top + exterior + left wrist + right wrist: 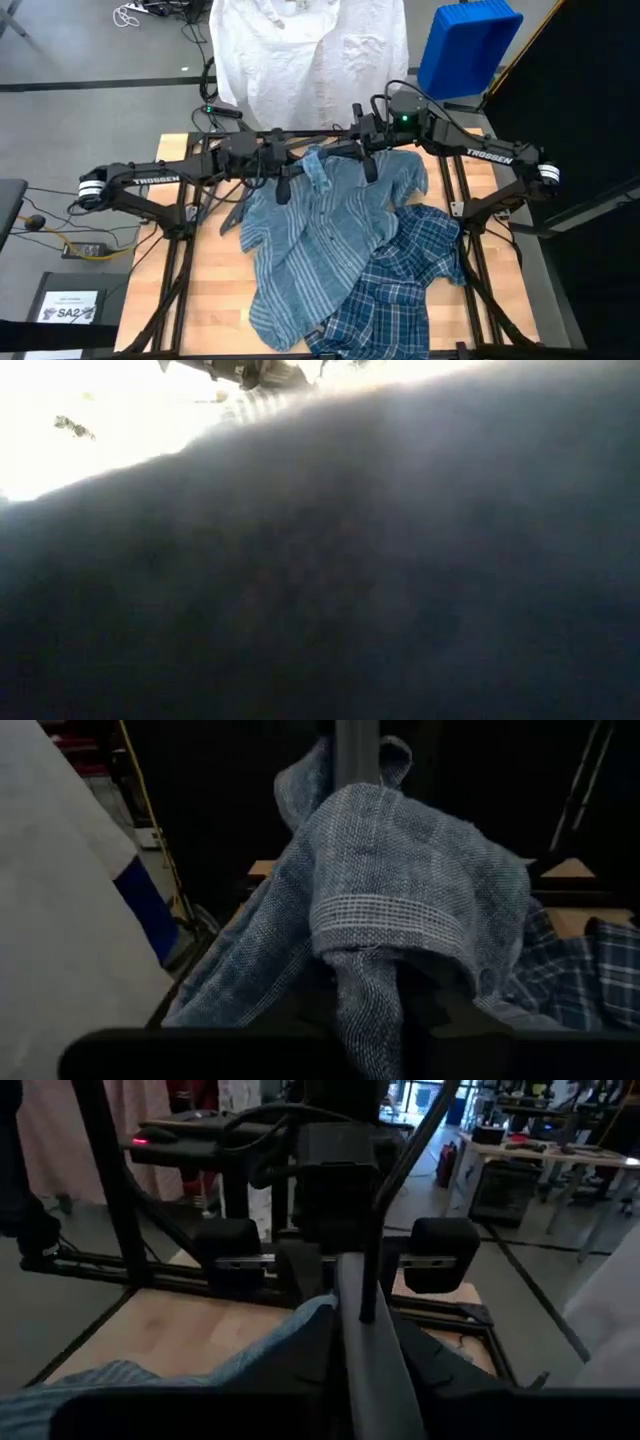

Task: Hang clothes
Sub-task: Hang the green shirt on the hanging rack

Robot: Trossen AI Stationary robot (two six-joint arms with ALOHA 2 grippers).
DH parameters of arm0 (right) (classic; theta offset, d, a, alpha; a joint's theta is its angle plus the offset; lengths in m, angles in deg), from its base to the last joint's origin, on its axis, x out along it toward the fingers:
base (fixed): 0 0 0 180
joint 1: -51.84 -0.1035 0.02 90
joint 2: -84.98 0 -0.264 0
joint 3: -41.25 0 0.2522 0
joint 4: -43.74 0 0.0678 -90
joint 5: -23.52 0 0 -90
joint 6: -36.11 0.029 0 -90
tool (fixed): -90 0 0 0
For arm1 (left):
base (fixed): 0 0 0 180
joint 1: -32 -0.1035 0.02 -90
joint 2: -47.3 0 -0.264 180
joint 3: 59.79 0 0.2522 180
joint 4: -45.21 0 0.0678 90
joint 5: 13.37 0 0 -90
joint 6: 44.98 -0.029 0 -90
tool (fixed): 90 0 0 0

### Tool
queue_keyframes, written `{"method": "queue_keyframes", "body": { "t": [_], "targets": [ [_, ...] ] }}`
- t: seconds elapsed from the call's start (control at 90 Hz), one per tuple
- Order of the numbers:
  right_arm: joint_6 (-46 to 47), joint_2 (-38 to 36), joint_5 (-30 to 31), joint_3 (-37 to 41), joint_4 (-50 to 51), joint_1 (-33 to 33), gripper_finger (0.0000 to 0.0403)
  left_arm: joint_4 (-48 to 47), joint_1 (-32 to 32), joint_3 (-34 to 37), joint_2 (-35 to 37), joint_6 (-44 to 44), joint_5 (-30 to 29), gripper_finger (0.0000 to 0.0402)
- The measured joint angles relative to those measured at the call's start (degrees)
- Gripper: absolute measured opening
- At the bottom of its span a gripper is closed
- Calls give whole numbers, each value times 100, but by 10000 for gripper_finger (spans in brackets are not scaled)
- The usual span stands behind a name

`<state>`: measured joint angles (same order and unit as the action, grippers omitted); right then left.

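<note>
Nearest the front edge of the wooden table, the plaid shirt lies crumpled and untouched, partly under the lower right of the striped blue-grey shirt. It also seems to smother the low view, so we get nothing from there.

The striped shirt is the one in hand. Most of it is spread flat mid-table, with the collar end lifted toward the back edge where the two arms meet.

The left gripper sits at the collar. Its wrist view shows a folded band of the striped cloth draped over and between its fingers, so we read it as clamped on the shirt.

The right gripper faces it from the other side, pinching a dark grey hanger, with a shirt edge lying against that bar.

Judgement: we're feeding the hanger into the collar. To do it well:
- keep the left grip high so the neck opening stays slack and open
- slide the hanger arm inside the shoulder, not over bunched cloth
- lift slowly, because the tail rests on the plaid and could drag it.

Beyond the table, the white shirt already hangs.
</note>
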<state>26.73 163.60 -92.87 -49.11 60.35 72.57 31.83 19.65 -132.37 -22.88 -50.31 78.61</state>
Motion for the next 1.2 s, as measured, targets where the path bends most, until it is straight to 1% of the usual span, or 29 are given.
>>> {"method": "queue_keyframes", "body": {
  "t": [0.144, 0.278, 0.467, 0.6, 0.644, 0.7, 0.844, 0.944, 1.011, 1.067, 1.2],
  "targets": [
    [-103, -172, -39, -28, 4, 167, 85, -456, 3, -232, 50, -165, -219, 24],
    [-103, -521, 26, -19, 127, 418, 106, -873, -3, -453, 266, -345, -466, 24],
    [-101, -1038, 19, -8, 641, 853, 123, -1175, -116, -847, 542, -626, -616, 24],
    [-111, -1423, 15, -8, 779, 1128, 129, -1409, -267, -1245, 612, -799, -640, 24],
    [-236, -1525, 21, -8, 778, 1192, 131, -1541, -318, -1409, 614, -828, -651, 24],
    [-618, -1671, 27, -6, 849, 1239, 132, -1707, -383, -1622, 610, -904, -667, 24],
    [-1757, -2035, 617, -6, 863, 1249, 129, -1989, -546, -2209, 603, -1107, -656, 24],
    [-1888, -2071, 877, -6, 720, 1183, 128, -2079, -690, -2651, 601, -1345, -663, 24],
    [-1649, -2067, 884, -1, 680, 1125, 129, -2052, -752, -2823, 590, -1673, -677, 24],
    [-1450, -2034, 811, -3, 686, 1073, 129, -1974, -845, -2867, 574, -1728, -711, 24],
    [-1287, -1767, 303, -2, 997, 848, 129, -1753, -1108, -2942, 455, -1870, -582, 24]
  ]
}}
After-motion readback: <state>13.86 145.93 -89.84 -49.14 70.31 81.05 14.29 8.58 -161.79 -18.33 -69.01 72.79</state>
